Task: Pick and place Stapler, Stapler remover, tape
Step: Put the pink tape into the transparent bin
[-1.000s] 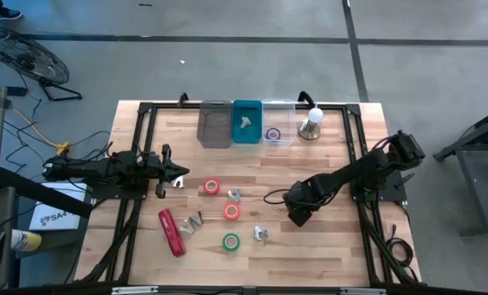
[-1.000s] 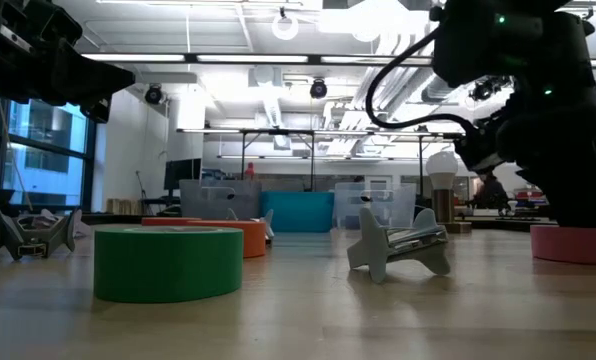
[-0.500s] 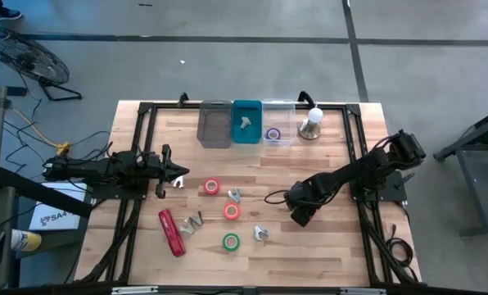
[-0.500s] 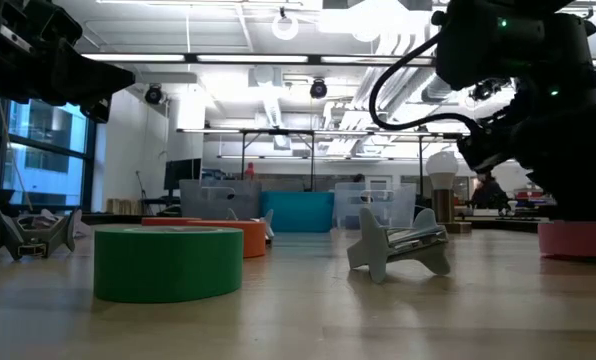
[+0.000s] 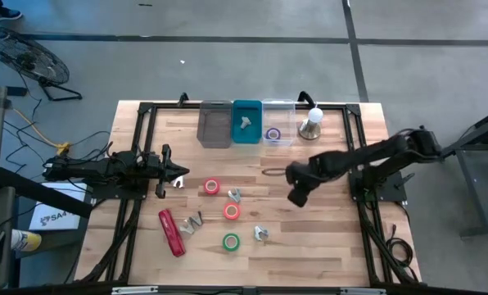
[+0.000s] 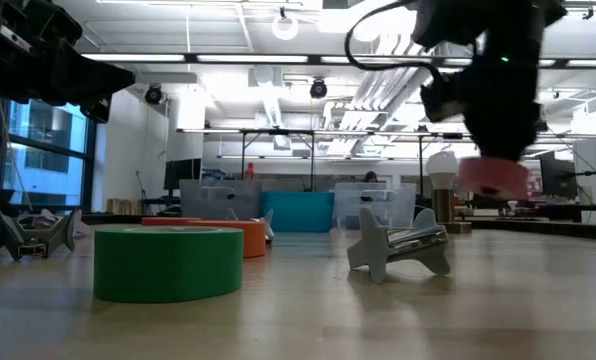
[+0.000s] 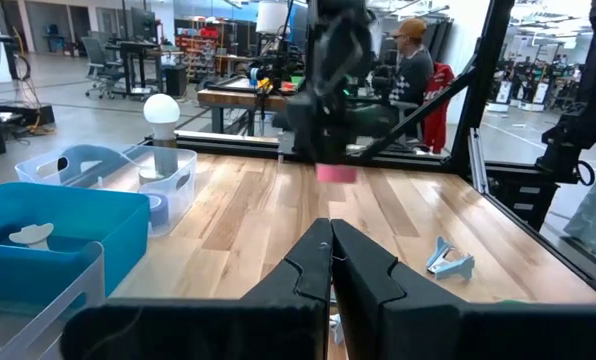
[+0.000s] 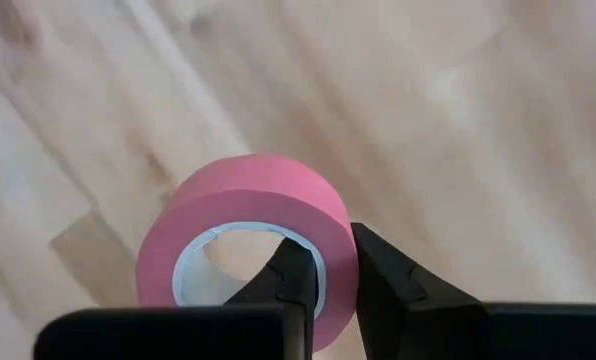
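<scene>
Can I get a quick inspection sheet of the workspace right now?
Surface: wooden table, black frame around it.
Job's things: red stapler front left; red roll, orange roll, green roll mid-table; purple roll in the clear bin; pink roll lifted; metal stapler removers.
Clutter: grey bin, teal bin; bulb-shaped object.
Grippers: right gripper shut on pink roll's wall, above the table; left gripper shut, waiting at left.
Cables: bundle off the left edge.
Surroundings: fan; a person beyond.
</scene>
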